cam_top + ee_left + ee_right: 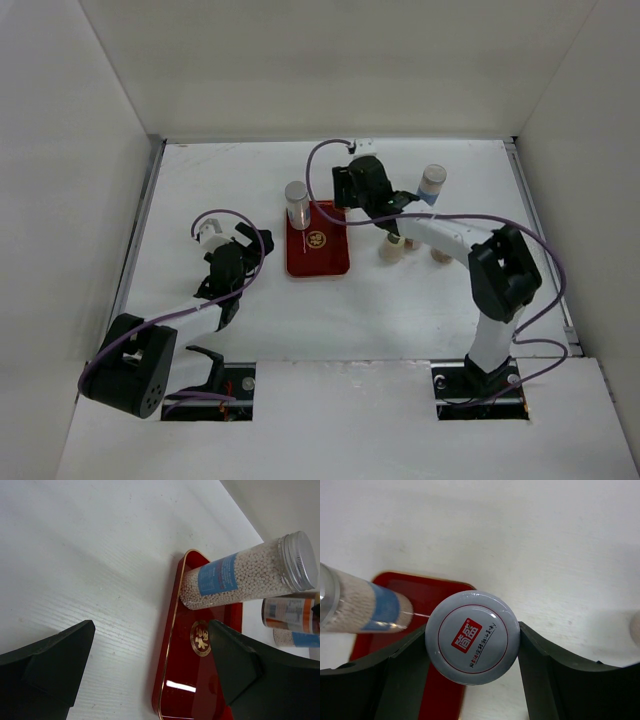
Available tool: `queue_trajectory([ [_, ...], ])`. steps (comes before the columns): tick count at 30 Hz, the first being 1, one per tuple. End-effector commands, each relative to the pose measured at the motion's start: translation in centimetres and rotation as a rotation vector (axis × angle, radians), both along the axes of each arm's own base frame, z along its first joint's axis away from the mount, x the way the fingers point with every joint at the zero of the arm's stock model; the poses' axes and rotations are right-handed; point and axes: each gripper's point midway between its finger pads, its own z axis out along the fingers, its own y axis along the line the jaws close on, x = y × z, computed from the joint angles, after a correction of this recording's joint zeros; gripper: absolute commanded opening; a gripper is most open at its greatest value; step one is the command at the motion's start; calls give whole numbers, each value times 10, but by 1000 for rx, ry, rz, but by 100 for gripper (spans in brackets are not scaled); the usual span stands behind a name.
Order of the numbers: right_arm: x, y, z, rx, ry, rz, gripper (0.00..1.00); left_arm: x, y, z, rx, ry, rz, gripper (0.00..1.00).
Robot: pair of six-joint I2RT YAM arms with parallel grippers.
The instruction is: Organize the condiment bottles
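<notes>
At the far right corner of the red tray [330,262], the right jaws are clamping the white-capped jar [470,636], one inner face pressing on each side of its cap. The right wrist camera is looking straight down on that cap, which is straddling the tray's edge, part over red and part over the table [230,170]. Whether the jar's base is resting or hanging clear cannot be told.

The silver-capped jar [296,203] is standing upright on the tray's far left corner, so the work appears to be at the loading of a second jar.

The blue-labelled jar [432,185] is waiting on the table to the right. Three more jars [392,248] are standing close beside the right forearm.

The left jaws are hanging apart and empty near the tray's left side.

The next move is likely calling for the held jar to be brought fully over bare tray floor. It would need to stay clear of the silver-capped jar and be lowered upright until seated before the jaws let go.
</notes>
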Motion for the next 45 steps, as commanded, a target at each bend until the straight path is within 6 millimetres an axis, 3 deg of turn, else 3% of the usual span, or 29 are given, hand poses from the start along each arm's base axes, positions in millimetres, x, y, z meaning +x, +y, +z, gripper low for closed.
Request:
queue_trajectory([
  [1, 22, 44, 45, 119, -136, 48, 50, 5, -1, 12, -24, -44, 2, 100],
  [9, 38, 67, 28, 114, -123, 69, 55, 5, 0, 15, -28, -53, 5, 100],
  [13, 36, 70, 20, 105, -111, 72, 72, 5, 2, 11, -24, -43, 11, 100],
  [16, 27, 72, 27, 111, -118, 83, 81, 5, -1, 13, -27, -49, 3, 100],
  [18, 21, 68, 40, 116, -132, 83, 82, 5, 0, 12, -23, -47, 7, 100],
  [22, 3, 47, 62, 113, -144, 57, 81, 5, -1, 13, -27, -47, 0, 100],
  [25, -17, 19, 55, 72, -115, 10, 76, 5, -1, 11, -24, -42, 3, 100],
  [27, -27, -5, 49, 57, -109, -45, 68, 6, -1, 11, -28, -41, 0, 100],
  [30, -46, -47, 44, 42, -118, -155, 39, 6, -5, 12, -28, -44, -10, 100],
  [32, -59, -73, 43, 35, -132, -225, 33, 6, -6, 8, -26, -35, -14, 100],
  [34, -70, -91, 40, 22, -131, -255, 36, 7, -9, 8, -34, -35, -23, 100],
  [35, -74, -99, 36, 11, -126, -268, 43, 6, -10, 10, -37, -39, -26, 100],
  [37, -82, -112, 25, 0, -102, -297, 68, 6, -10, 11, -36, -41, -25, 100],
  [38, -86, -117, 20, 1, -87, -307, 75, 6, -11, 9, -34, -37, -25, 100],
  [41, -92, -119, 6, 8, -49, -304, 81, 6, -9, 9, -37, -38, -24, 100],
  [45, -94, -113, -12, -2, -6, -283, 79, 7, -11, 10, -32, -39, -24, 100],
])
